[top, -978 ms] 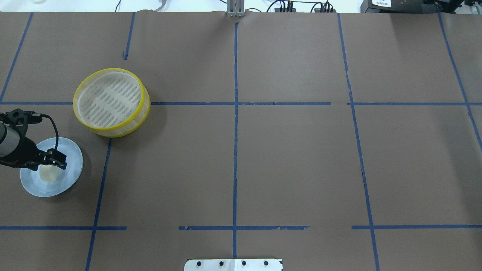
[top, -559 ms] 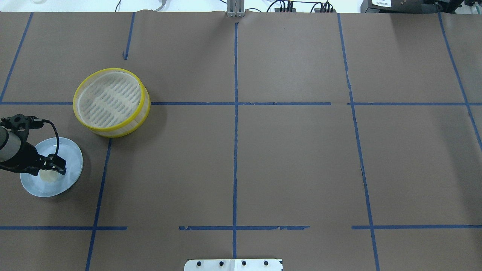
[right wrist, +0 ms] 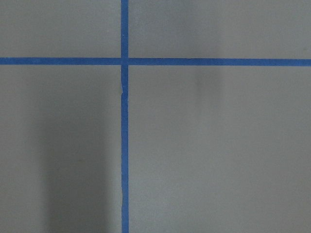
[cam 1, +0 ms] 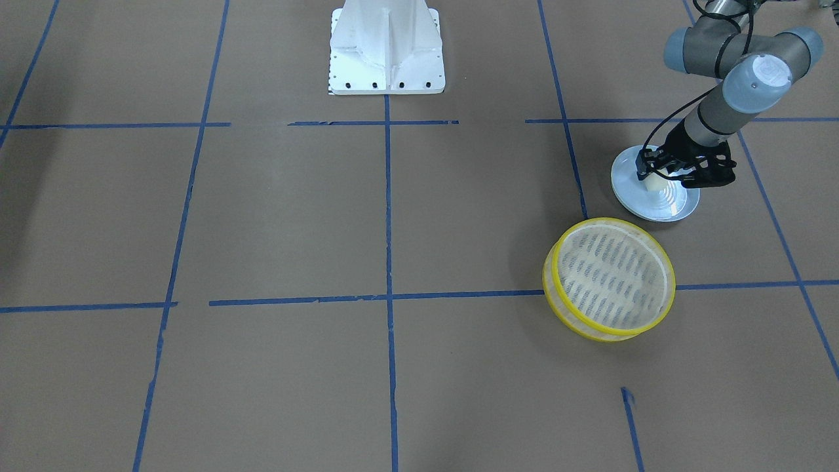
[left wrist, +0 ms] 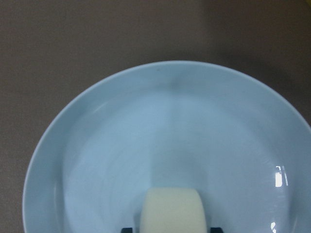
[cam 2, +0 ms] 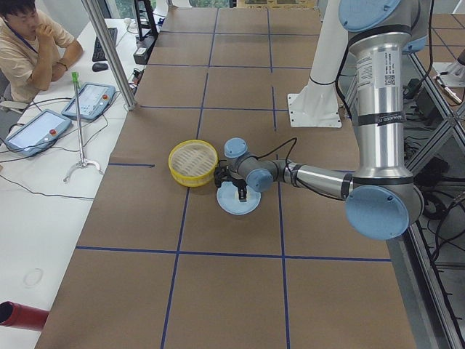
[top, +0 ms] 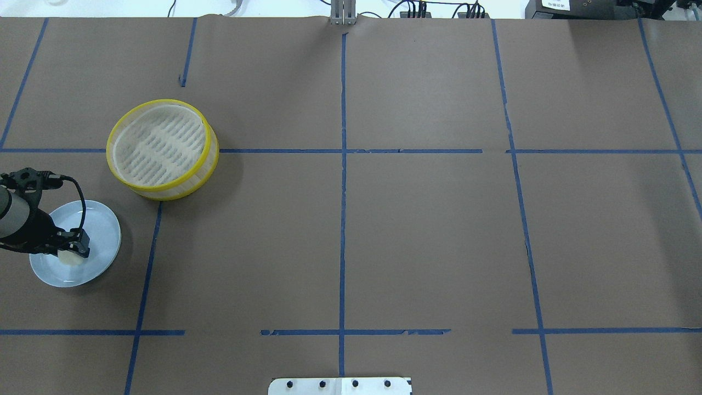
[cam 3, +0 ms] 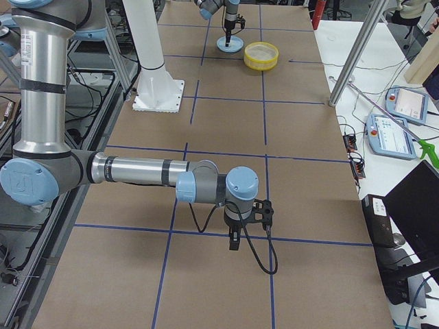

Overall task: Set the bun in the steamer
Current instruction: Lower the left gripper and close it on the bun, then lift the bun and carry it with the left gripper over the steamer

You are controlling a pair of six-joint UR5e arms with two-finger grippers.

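Note:
The cream-white bun lies on a pale blue plate at the table's left edge. My left gripper is down on the plate with its fingers still closing around the bun. The left wrist view shows the bun between the two dark fingertips, resting on the plate. The yellow-rimmed steamer stands empty just beyond the plate, and also shows in the front view. My right gripper hangs low over bare table far to the right. It is open.
Brown paper with blue tape lines covers the table. The robot's white base plate sits at the middle of the near edge. An operator sits at a side table with tablets beyond the far edge, seen in the exterior left view.
My left gripper has sunk onto the plate and its fingers are closing in from a wide spread onto the bun. The steamer and plate have not moved.

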